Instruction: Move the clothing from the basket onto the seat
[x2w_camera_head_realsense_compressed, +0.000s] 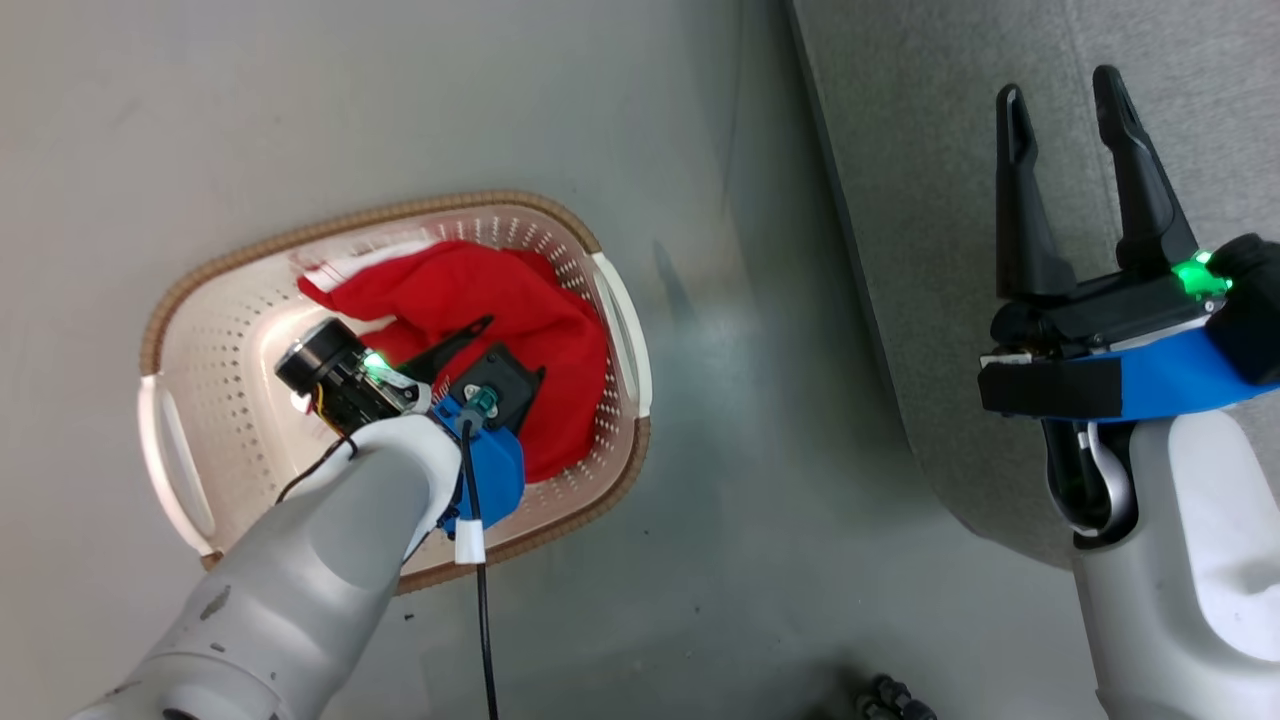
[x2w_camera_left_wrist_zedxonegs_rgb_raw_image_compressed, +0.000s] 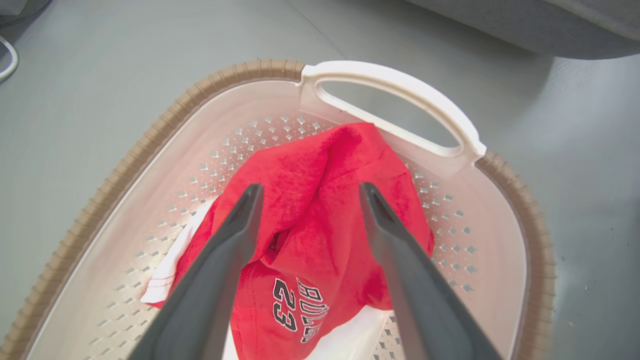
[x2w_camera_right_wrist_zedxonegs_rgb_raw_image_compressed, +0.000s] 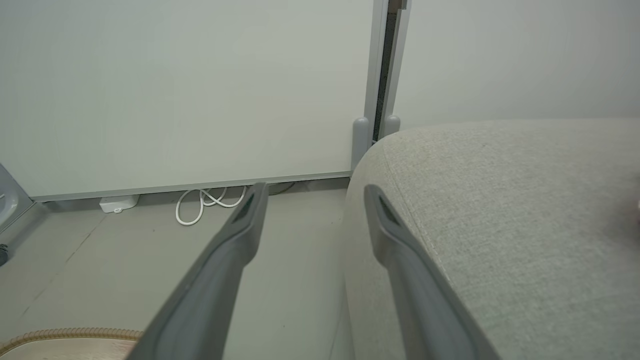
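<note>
While the red jersey (x2w_camera_head_realsense_compressed: 500, 300) lies heaped in the basket (x2w_camera_head_realsense_compressed: 230, 340) at centre-left of the head view, the robot's left gripper (x2w_camera_left_wrist_zedxonegs_rgb_raw_image_compressed: 311, 192) reaches down into it, fingers spread wide w/ nothing clamped btwn them. In the left wrist view the two dark fingers frame the crumpled mound, though whether the tips touch cloth can't be told. The task looks barely begun: the jersey (black-and-white lettering and a "23" show at the bottom of the wrist pic) is wholly inside the basket. The seat (x2w_camera_head_realsense_compressed: 950, 250), filling the upper right of the head view, carries no garment on the part in shot. White fabric (x2w_camera_left_wrist_zedxonegs_rgb_raw_image_compressed: 165, 272) peeps from under the red at the lower left of the wrist view; trim or a 2nd item, unclear. The basket stands on the grey floor (x2w_camera_head_realsense_compressed: 400, 100), near the seat but apart from it. The right gripper (x2w_camera_head_realsense_compressed: 1060, 95) hangs at the right of the frame over the seat's edge, fingers parted and empty. Left to do, by this evidence: close on the jersey, lift it out, carry it across to the seat, then clear anything underneath.
</note>
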